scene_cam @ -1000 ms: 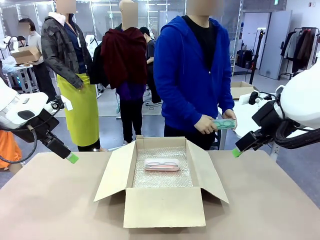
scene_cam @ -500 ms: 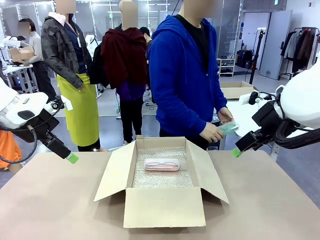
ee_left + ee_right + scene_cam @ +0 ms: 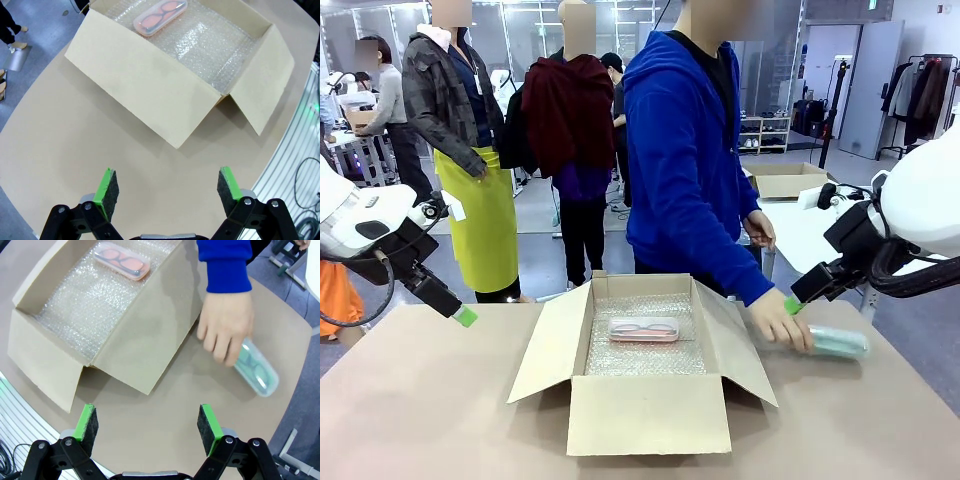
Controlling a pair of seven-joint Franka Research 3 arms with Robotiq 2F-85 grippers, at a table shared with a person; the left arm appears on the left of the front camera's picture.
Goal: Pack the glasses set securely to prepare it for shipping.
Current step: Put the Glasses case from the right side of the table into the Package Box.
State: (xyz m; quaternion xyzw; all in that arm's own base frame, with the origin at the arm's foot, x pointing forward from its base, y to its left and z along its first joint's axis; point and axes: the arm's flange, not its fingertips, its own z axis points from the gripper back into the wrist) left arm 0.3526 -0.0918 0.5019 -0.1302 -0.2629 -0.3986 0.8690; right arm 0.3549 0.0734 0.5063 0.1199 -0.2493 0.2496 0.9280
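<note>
A pale pink translucent glasses case point(image 3: 644, 329) point(image 3: 160, 17) point(image 3: 122, 259) lies on bubble wrap inside the open cardboard box point(image 3: 648, 415) point(image 3: 150, 95) point(image 3: 135, 347). The mint green case point(image 3: 838, 343) point(image 3: 257, 368) lies on the table right of the box, with the person's hand point(image 3: 782, 320) point(image 3: 225, 327) resting on its near end. My left gripper point(image 3: 466, 317) point(image 3: 167, 187) hovers open above the table left of the box. My right gripper point(image 3: 792, 304) point(image 3: 148, 422) hangs open just above the person's hand and the green case. Neither holds anything.
The person in a blue hoodie point(image 3: 690, 160) leans over the far right table edge. The box flaps point(image 3: 548, 345) stand outward on both sides. Bare tan tabletop point(image 3: 430, 400) stretches left and in front of the box. Other people stand behind.
The person brought the green case down from waist height and set it on the table right of the box, leaning forward. Both arms stayed still.
</note>
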